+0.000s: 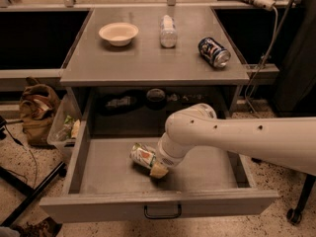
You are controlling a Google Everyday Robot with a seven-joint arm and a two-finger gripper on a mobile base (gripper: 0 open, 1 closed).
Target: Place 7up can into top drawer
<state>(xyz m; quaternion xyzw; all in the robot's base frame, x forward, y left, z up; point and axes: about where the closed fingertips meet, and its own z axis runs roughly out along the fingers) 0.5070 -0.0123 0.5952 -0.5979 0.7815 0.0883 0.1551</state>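
The 7up can [142,156], whitish with green print, lies tilted on its side inside the open top drawer [118,174], left of the drawer's middle. The drawer is pulled fully out, with its grey front panel and dark pull handle [162,212] at the bottom of the view. My gripper [158,168] reaches down into the drawer from the right on a thick white arm [237,137]. It is at the can's right end and hides that end. The can rests at or just above the drawer floor.
On the cabinet top [148,63] stand a white bowl [118,33], a clear bottle lying down [168,30] and a dark blue can on its side [214,52]. A brown bag [37,110] and a plastic bin [65,127] sit on the floor at left. Cables hang at right.
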